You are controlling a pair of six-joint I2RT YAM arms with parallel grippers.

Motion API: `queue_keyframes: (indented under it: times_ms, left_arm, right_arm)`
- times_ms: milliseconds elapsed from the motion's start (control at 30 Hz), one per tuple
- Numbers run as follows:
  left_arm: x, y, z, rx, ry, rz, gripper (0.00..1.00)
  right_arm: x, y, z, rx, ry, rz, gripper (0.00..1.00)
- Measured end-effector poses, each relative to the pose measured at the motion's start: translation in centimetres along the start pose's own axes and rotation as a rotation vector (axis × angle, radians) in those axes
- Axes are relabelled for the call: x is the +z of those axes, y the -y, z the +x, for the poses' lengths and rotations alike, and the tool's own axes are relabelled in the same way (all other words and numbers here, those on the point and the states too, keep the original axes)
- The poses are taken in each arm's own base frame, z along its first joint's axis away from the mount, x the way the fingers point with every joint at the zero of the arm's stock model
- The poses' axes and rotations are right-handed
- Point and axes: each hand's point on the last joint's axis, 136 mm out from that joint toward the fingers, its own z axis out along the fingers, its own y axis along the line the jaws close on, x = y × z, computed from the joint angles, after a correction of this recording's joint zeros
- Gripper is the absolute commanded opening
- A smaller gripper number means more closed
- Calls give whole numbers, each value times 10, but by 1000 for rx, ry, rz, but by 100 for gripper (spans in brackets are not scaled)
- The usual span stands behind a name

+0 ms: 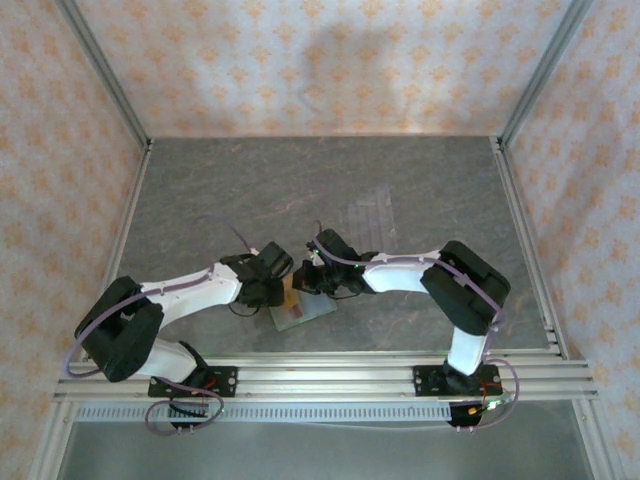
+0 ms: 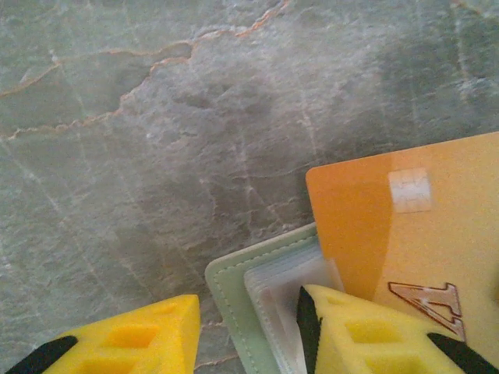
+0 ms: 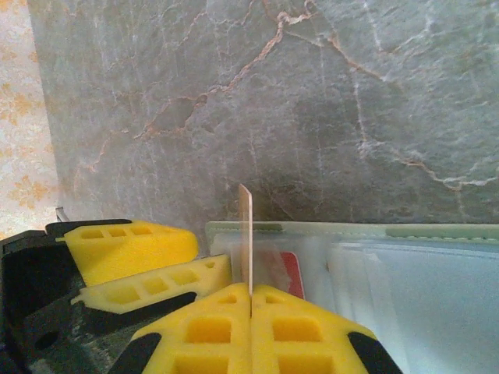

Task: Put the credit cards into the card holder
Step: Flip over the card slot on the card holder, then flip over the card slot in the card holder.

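Right gripper (image 3: 249, 312) pinches the card (image 3: 245, 234); left gripper (image 2: 248, 305) gapes astride the wallet (image 2: 226, 290). If the wallet slides — the card could miss its pocket (image 2: 273, 300).

A grey stone-look tabletop (image 1: 250, 190) with thin rust-coloured veins spreads across the middle of the frame. Right of centre, toward the back, a clear ridged tray (image 1: 372, 218) lies flat on it, faint against the stone. Cream wallpaper (image 1: 330, 60) with an orange floral print covers the walls. Aluminium posts (image 1: 100, 70) slant up at upper left and upper right, and aluminium rails (image 1: 330, 372) cross the bottom.
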Motion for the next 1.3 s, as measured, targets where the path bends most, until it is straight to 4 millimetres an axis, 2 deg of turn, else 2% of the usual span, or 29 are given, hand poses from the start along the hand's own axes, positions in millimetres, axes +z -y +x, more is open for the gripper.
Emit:
queue_keyframes:
  times_ms: [267, 533, 633, 900, 1067, 1300]
  left_arm:
    - [3, 3, -2, -7, 26, 25, 33]
    - [4, 4, -3, -9, 42, 42, 32]
    - [5, 4, -3, -10, 45, 45, 32]
    - [5, 4, -4, -10, 49, 49, 32]
    - [5, 5, -4, -10, 50, 50, 31]
    - [6, 5, -4, -10, 50, 49, 31]
  right_arm:
    - [-5, 0, -3, -17, 1, 20, 0]
    - [-51, -3, -38, -74, 146, 85, 0]
    - [-58, 3, -45, -110, 168, 158, 0]
    - [-65, 39, -39, -150, 144, 337, 0]
    - [-65, 51, -36, -163, 135, 396, 0]
    - [-66, 55, -35, -202, 149, 444, 0]
